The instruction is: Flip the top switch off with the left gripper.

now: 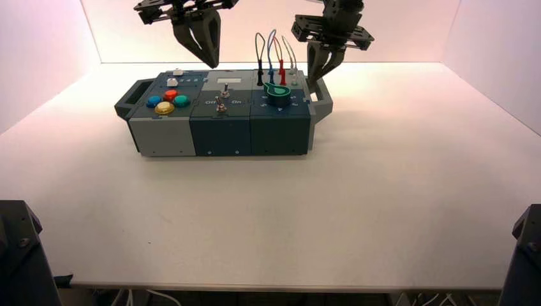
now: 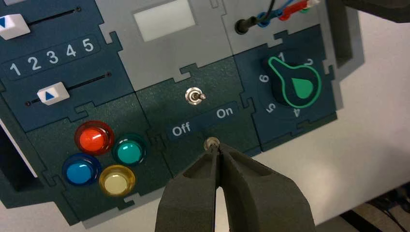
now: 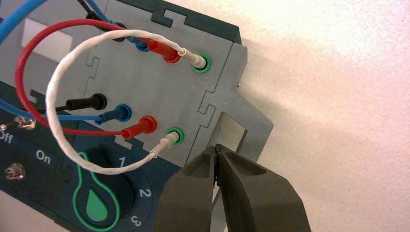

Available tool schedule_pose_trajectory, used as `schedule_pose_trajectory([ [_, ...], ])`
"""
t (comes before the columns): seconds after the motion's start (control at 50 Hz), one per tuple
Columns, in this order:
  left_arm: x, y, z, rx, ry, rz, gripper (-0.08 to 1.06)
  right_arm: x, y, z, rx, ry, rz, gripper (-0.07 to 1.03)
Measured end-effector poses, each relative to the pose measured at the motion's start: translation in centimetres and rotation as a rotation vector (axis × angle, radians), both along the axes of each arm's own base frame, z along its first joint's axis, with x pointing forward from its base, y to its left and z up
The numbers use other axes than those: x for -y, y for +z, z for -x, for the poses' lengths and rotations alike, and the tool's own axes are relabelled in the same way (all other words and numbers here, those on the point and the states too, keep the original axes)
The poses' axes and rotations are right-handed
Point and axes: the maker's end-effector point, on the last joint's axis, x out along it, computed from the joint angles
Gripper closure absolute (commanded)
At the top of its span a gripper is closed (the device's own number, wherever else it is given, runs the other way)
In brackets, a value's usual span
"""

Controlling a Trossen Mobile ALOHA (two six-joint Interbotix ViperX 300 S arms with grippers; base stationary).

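Left gripper hovers above the box, jaws pressed closed into one narrow tip for nudging. Top switch sits above the Off/On lettering, near the pale label, lever leaning toward On (untouched). Right gripper idles, jaws closed, by the box's right handle.

I count one box on the counter. It carries two toggle switches: the top switch and its twin. I see four round buttons: red, teal, blue, yellow. There are two sliders, one green knob and one pale label. I make out four wires: black, blue, red, white. Two grippers hang over it, left gripper and right gripper.
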Motion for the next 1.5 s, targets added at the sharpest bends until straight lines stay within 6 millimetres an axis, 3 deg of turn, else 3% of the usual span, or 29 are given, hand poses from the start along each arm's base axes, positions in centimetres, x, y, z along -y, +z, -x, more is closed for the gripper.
schedule_pose_trajectory([
  [0.28, 0.4, -1.3, -0.7, -0.005, 0.003, -0.005, 1.0, 0.0, -1.5, -0.5, 0.008, 0.004, 0.016, 0.98],
  [0.68, 1.4, -1.9, -2.2, -0.002, 0.002, -0.002, 1.0, -0.1, -1.4, -0.9, 0.018, 0.002, 0.013, 0.98],
  [1.0, 2.2, -3.9, -2.9, -0.023, 0.025, 0.005, 1.0, -0.1, -1.3, -1.0, 0.02, 0.003, 0.014, 0.98],
  [1.5, 1.4, -5.1, -3.9, -0.001, 0.067, 0.002, 1.0, -0.1, -1.3, -1.1, 0.026, 0.009, 0.02, 0.98],
])
